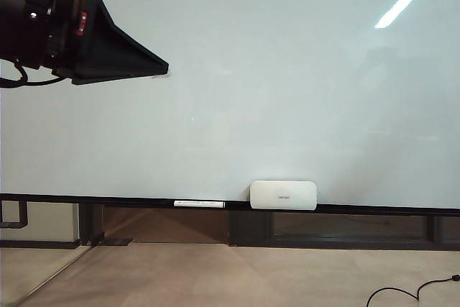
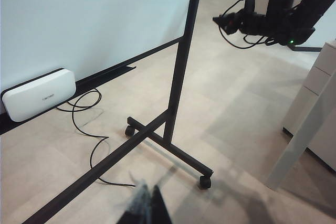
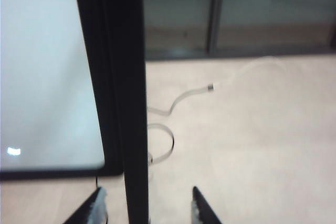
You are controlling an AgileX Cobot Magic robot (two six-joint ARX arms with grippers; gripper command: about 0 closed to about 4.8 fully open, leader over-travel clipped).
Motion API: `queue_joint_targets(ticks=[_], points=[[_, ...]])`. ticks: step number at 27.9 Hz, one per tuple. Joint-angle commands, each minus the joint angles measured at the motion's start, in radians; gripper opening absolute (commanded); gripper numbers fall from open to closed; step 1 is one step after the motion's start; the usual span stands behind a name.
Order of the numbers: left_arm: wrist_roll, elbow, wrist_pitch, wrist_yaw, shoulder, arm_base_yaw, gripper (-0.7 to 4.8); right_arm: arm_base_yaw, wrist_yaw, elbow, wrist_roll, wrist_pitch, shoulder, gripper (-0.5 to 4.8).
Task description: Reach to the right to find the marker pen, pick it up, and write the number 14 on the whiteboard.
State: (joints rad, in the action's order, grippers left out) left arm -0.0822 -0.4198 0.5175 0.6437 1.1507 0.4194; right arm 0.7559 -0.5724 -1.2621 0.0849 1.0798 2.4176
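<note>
The whiteboard (image 1: 287,91) fills the exterior view, above a dark lower rail (image 1: 374,210). On that rail lies the marker pen (image 1: 199,204), white with dark ends, left of a white eraser (image 1: 283,195). My left gripper (image 1: 164,68) hovers in front of the board's upper left, far above the pen. Its fingers (image 2: 155,205) are pressed together with nothing visible between them. My right gripper (image 3: 147,198) is open and empty at the board's outer edge (image 3: 42,66), well above the floor. The number 14 is out of view.
The board's black stand post (image 3: 123,98) rises just beyond my right fingers, with its wheeled foot (image 2: 205,182) on the floor. Cables (image 2: 84,124) loop across the tiles. My right arm (image 2: 278,19) hangs past the post. White furniture (image 2: 315,103) stands beside it.
</note>
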Motion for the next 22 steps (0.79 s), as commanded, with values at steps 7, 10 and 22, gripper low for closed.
queue_joint_targets(ticks=[7,10,22], points=[[-0.019,-0.003,-0.015,0.004,-0.001,0.001,-0.06,0.000,-0.006,-0.011,-0.007,0.176,-0.005,2.10],[-0.019,-0.003,-0.015,0.004,0.000,0.001,-0.06,0.000,-0.006,-0.011,-0.009,0.183,-0.005,2.84],[-0.023,-0.004,-0.015,0.003,0.000,0.001,-0.06,-0.005,0.055,-0.011,-0.090,0.235,-0.053,3.11]])
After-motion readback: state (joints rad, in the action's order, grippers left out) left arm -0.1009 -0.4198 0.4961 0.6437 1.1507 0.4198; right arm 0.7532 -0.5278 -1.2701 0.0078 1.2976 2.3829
